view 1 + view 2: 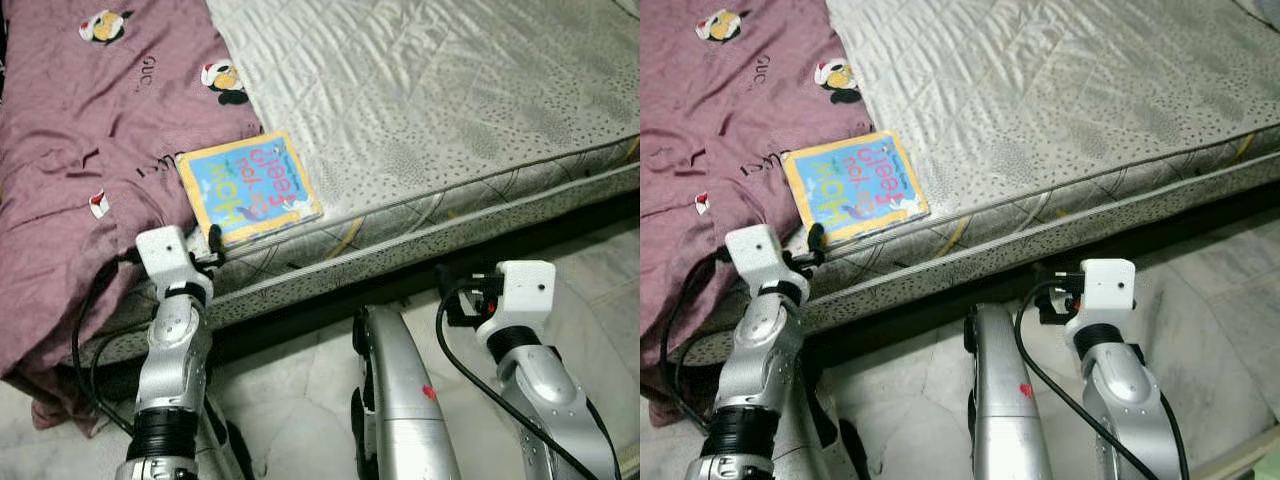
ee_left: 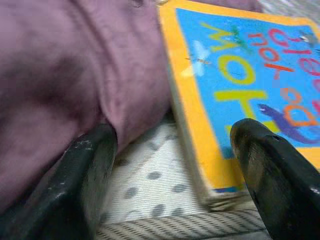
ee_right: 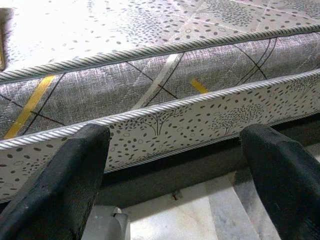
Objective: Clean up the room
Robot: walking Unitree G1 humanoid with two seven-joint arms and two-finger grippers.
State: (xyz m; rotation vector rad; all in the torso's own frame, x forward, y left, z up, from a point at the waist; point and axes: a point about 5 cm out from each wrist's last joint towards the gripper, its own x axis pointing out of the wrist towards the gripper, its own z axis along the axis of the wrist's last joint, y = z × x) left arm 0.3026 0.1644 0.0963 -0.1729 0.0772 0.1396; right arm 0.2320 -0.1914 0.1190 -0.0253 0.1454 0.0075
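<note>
Blue-and-yellow book (image 1: 250, 189) lies at the mattress (image 1: 440, 110) edge, blanket (image 1: 80, 150) at its nine o'clock. Left gripper (image 2: 172, 165) gapes, perhaps touching it; right gripper (image 3: 175, 170) spread, empty.

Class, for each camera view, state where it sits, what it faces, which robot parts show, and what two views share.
Eye views: on the head, looking down at the mattress, book, blanket; both arms show.
Left wrist: looks along its fingers at the book's corner.
Right wrist: looks along its fingers at the mattress side.
Shared: left eye and left wrist both show the book.
</note>
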